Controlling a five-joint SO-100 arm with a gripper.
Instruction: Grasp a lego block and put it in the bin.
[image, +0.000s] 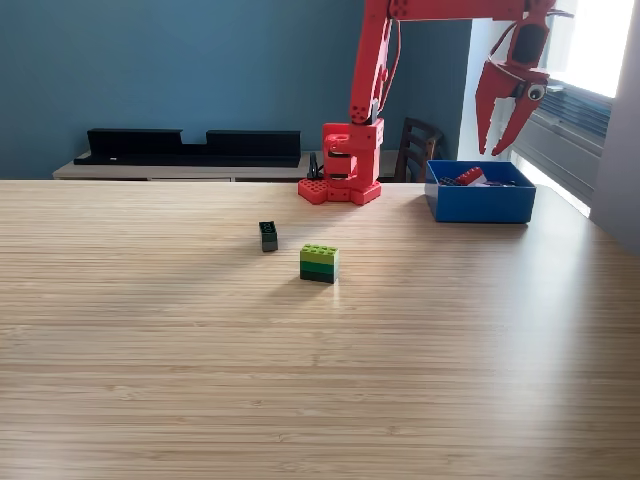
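A: Where's the claw (503, 128)?

B: High up at the exterior view's right, hanging over the blue bin (480, 203) — jaws nearly shut, nothing between them.

A: Anything in the bin?

B: A red block (470, 176) lies in it near the back wall, maybe something else beside it, too small to tell.

A: So what's left on the worktop (300, 380)?

B: Two pieces. A green lego block (319, 263), light green top over a darker base, sits near the centre. A small dark block (268, 236) stands just beyond it, toward the view's left, apart from it.

A: Which way from the claw?

B: Both lie well to the view's left of the claw and lower down, nearer the camera than the bin. My guess — the arm has to swing left across the red base (341, 165) and reach forward and down.

A: Long axis of the green one?

B: Runs roughly left-right in this view, so the jaws would likely close across its short side, front to back.

A: Which is nearer the claw?

B: The green one, slightly. It's also the bigger target.
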